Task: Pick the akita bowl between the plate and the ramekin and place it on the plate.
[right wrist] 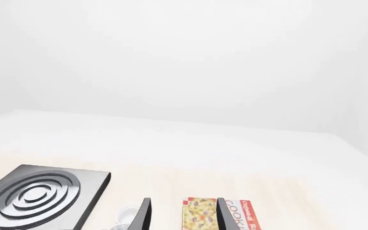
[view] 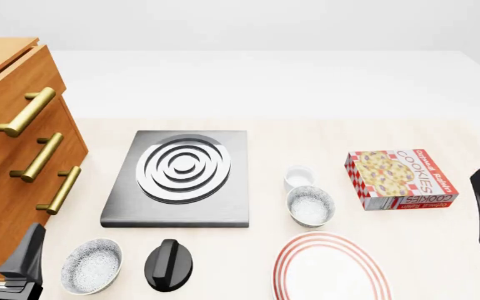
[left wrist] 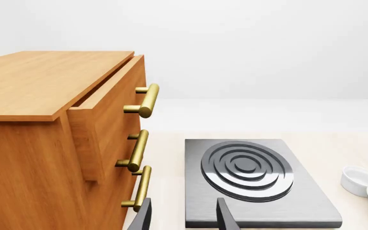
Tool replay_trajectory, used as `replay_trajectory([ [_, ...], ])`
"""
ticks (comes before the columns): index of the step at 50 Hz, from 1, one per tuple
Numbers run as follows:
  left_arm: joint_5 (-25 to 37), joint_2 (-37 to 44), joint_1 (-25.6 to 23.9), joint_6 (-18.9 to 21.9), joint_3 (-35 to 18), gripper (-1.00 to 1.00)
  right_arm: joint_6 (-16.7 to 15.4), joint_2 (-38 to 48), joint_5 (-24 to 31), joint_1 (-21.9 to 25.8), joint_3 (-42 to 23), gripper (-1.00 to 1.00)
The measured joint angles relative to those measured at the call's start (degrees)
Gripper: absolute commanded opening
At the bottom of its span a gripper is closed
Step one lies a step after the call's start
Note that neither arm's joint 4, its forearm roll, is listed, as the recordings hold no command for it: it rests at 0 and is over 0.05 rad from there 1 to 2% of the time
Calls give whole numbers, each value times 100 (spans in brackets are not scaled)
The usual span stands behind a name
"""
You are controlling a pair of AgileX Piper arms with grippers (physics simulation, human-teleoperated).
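Pale counter (view: 440,250) carries two akita bowls, both upright: one (view: 310,205) between the ramekin (view: 299,177) and the plate (view: 332,267) at the near edge, another (view: 92,265) near the front-left corner. Left gripper (left wrist: 182,216) and right gripper (right wrist: 180,214) are both spread, empty.

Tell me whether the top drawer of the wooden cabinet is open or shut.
Open, partly. In the left wrist view the top drawer juts out past the cabinet face, with a dark gap under the cabinet's top.

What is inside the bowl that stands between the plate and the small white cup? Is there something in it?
In the front view, the akita bowl between the plate and the ramekin shows only its white speckled inside; nothing lies in it. The near inner wall is hidden behind its rim.
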Motion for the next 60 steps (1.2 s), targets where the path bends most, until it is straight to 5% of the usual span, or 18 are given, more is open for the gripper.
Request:
replay_trajectory([
  [29,0,0,0,0,0,100,-514,2815,1300,365,-3271,100],
  [44,0,0,0,0,0,100,-436,4170,2070,623,-4343,100],
  [60,0,0,0,0,0,100,-218,5392,2603,403,-4931,100],
])
